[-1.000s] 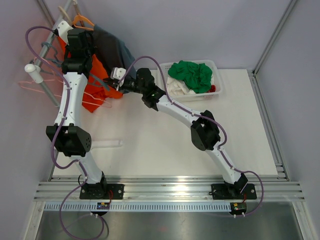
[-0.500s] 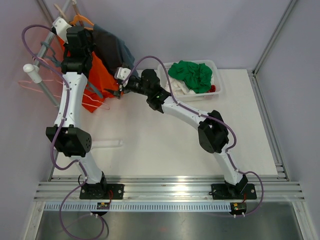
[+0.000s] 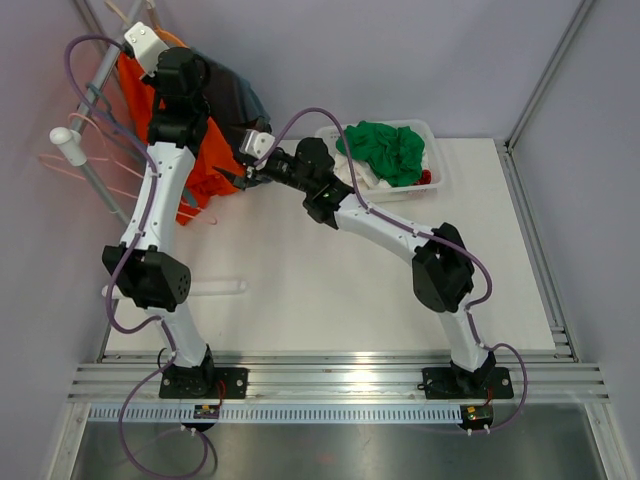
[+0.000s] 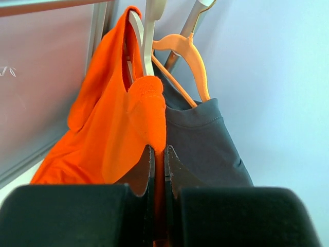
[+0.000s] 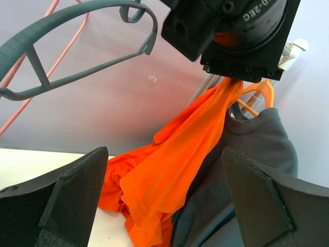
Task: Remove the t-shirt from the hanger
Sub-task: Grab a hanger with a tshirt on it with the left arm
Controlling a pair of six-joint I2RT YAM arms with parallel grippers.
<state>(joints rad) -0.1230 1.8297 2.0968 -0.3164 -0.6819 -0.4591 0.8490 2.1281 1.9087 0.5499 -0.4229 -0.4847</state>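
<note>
The orange t-shirt (image 4: 118,118) hangs at the back left rack, and a pale hanger (image 4: 136,27) shows inside its neck opening. My left gripper (image 4: 159,152) is shut on a fold of the collar, held high by the rack (image 3: 182,78). The shirt's lower part (image 3: 210,170) drapes down to the table. My right gripper (image 5: 164,206) stands wide open facing the hanging orange cloth (image 5: 175,170), with nothing between its fingers; in the top view it sits just right of the shirt (image 3: 240,176).
A dark grey t-shirt (image 4: 205,144) hangs on an orange hanger (image 4: 191,54) right beside the orange one. Pink hangers (image 3: 70,172) and a grey hanger (image 5: 77,49) stay on the rack. A white bin (image 3: 432,135) with green cloth (image 3: 385,150) stands at the back.
My right gripper has opened and let go of the orange cloth. The left gripper has lifted the collar higher and farther back, and the right arm has shifted to the right.
</note>
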